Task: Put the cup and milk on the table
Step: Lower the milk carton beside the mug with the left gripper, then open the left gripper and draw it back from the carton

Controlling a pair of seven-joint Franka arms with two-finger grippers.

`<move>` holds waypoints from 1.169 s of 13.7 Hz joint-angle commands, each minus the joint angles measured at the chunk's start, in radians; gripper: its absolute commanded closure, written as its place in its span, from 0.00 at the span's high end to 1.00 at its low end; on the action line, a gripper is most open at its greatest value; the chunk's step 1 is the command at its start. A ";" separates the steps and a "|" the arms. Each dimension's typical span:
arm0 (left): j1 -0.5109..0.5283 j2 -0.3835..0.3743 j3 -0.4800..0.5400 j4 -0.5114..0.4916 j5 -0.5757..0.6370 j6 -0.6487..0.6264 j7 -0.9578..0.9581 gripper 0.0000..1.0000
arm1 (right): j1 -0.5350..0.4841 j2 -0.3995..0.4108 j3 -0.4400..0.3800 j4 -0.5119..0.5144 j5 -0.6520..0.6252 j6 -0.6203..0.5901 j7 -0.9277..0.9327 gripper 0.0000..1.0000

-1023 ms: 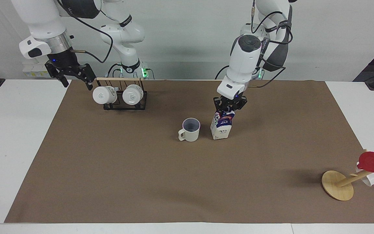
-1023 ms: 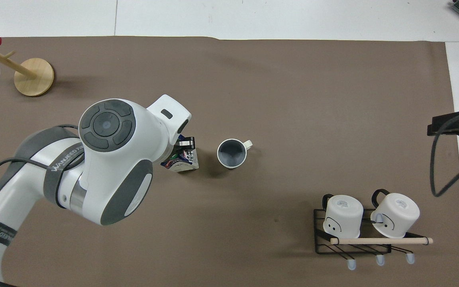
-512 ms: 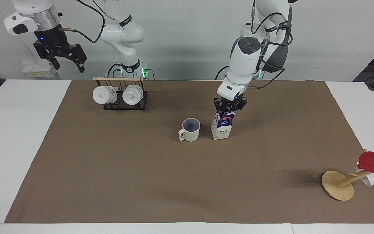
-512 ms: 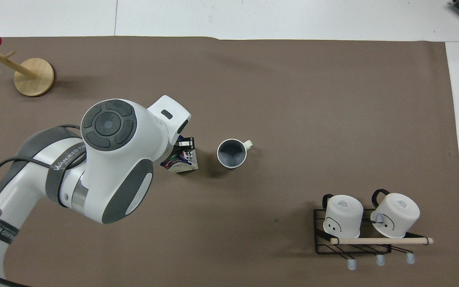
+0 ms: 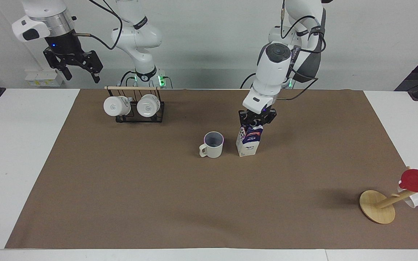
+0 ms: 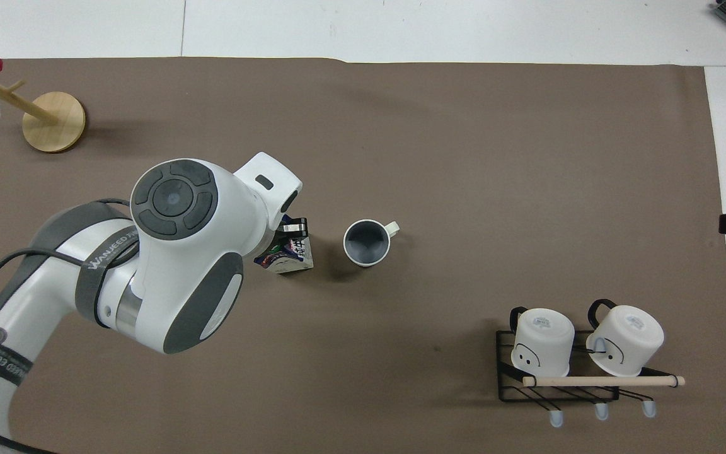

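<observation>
The off-white cup point(image 5: 212, 145) stands upright on the brown mat point(image 5: 209, 203) of the table point(image 5: 16, 152), its handle toward the right arm's end; it also shows in the overhead view point(image 6: 367, 243). The milk point(image 5: 249, 143) stands upright on the mat beside the cup, toward the left arm's end, and shows in the overhead view point(image 6: 287, 255). My left gripper point(image 5: 257, 122) is straight above the carton, shut on its top ridge. My right gripper point(image 5: 81, 74) is open and empty, raised over the table's edge by the mug rack.
A black wire rack point(image 5: 133, 108) with two white mugs on their sides stands near the robots toward the right arm's end. A wooden mug tree point(image 5: 377, 206) with a red cup point(image 5: 417, 180) stands at the corner farthest from the robots, at the left arm's end.
The milk carton has stayed upright under my left gripper. My right gripper has risen from beside the rack and stays up.
</observation>
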 commanded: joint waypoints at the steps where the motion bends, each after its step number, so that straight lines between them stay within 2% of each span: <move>1: -0.019 -0.019 0.014 0.002 0.015 0.002 0.000 1.00 | -0.003 -0.024 0.005 -0.033 0.004 0.014 -0.020 1.00; 5: -0.010 -0.076 0.013 0.097 0.015 -0.174 0.021 1.00 | -0.005 -0.016 0.005 -0.021 -0.002 -0.011 -0.027 1.00; 8: 0.001 -0.083 0.027 0.160 0.015 -0.269 0.098 1.00 | -0.005 -0.025 0.005 -0.027 0.006 -0.043 -0.026 1.00; 14: 0.137 -0.119 0.025 0.207 0.015 -0.373 0.285 1.00 | -0.005 -0.024 0.005 -0.023 0.006 -0.052 -0.024 1.00; 16: 0.208 -0.145 0.025 0.206 0.015 -0.421 0.393 1.00 | -0.011 0.014 0.005 0.045 -0.007 -0.105 -0.026 1.00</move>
